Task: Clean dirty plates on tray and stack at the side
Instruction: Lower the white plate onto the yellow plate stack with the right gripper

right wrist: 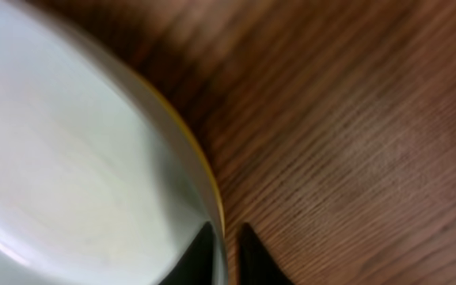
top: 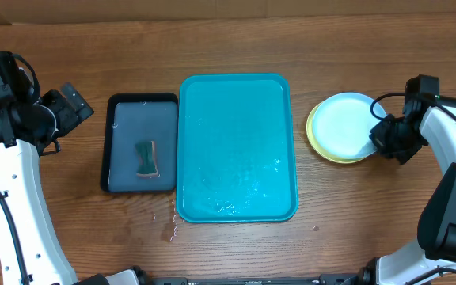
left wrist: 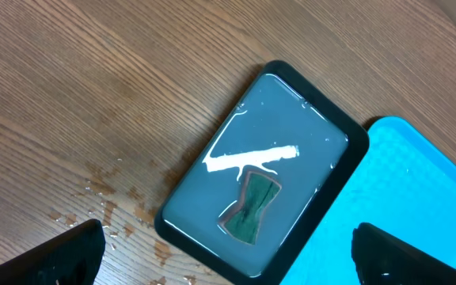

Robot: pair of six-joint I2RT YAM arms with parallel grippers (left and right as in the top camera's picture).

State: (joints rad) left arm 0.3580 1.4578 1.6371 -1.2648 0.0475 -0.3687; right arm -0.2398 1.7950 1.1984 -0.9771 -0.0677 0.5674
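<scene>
Plates [top: 343,119] sit stacked on the worktop [top: 331,214] at the right of the overhead frame, near the tray's right rim but apart from it. Cyan plate is on top, with a yellow-green rim [top: 315,136] showing under its left side. We can't count what's beneath. They're round, so no long axis to line up.

Right hand [right wrist: 226,255] is at the stack's right edge. In the wrist view the rim runs into the slim gap between its fingertips. We can't tell if it's pinching the rim or loose around it. The stack lies frame-left of that hand, so we judge the exit has to go frame-right, straight off the rim, or it drags the top plate.

Tray [top: 236,142] at centre carries no plates, only a wet sheen.

Left hand [top: 74,104] is at far upper left, fingers spread wide and holding nothing, beside the dark tray [top: 129,119] with the green scrub pad [top: 146,158]. The right arm is much the nearer.
</scene>
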